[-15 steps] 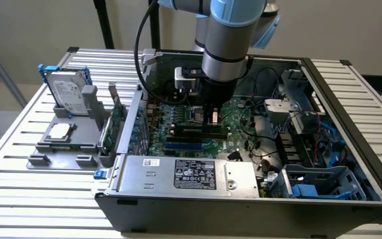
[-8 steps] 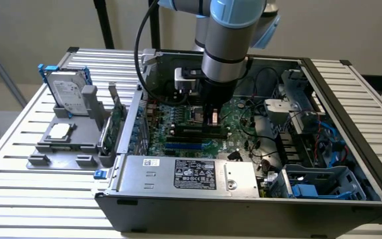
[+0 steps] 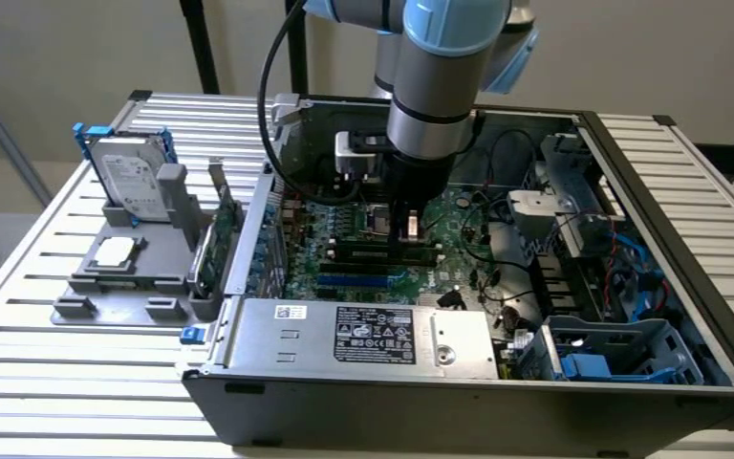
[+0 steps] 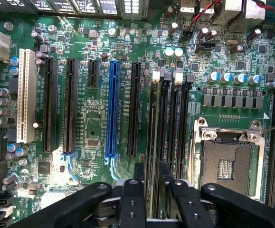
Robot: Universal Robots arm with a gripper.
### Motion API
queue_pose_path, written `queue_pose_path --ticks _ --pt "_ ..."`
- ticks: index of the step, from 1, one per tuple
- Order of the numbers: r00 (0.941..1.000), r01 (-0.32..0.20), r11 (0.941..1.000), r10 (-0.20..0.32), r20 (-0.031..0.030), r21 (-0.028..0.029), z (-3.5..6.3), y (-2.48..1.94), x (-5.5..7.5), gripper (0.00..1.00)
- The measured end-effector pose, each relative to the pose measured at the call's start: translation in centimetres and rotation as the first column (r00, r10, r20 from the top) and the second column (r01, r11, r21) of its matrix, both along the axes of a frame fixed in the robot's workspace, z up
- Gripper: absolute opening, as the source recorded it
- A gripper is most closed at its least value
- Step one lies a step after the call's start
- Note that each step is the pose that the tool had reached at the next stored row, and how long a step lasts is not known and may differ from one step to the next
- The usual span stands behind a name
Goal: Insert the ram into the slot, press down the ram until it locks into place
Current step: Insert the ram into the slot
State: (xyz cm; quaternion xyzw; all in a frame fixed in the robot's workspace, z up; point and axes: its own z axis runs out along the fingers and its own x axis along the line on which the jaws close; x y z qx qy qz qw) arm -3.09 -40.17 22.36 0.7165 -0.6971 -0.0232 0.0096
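Gripper: black blocky fingers are partly open around the ram's thin edge.
Ram: a slim green board stick stands edgewise at the slot.
Slot: a long black plastic channel, one of four set parallel on the glossy green motherboard.

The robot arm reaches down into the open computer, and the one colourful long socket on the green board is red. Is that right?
Not red. The wrist view shows that long socket is blue. The arm does reach into the open computer.
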Motion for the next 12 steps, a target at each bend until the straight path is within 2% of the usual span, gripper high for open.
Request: queue_pose_path --ticks 5,9,10,11,12 --pt "1.0000 0.000 1.0000 0.000 -0.0001 0.0016 1.74 0.00 0.0 0.28" --pt "1.0000 0.000 1.0000 0.000 -0.0001 0.0019 2.24 0.00 -0.2 0.28" --pt "1.0000 0.000 1.0000 0.000 0.0000 0.0021 2.24 0.00 -0.2 0.19" --pt "1.0000 0.000 1.0000 0.000 0.0000 0.0021 2.24 0.00 -0.2 0.19" --pt "1.0000 0.000 1.0000 0.000 0.0000 0.0021 2.24 0.00 -0.2 0.13"
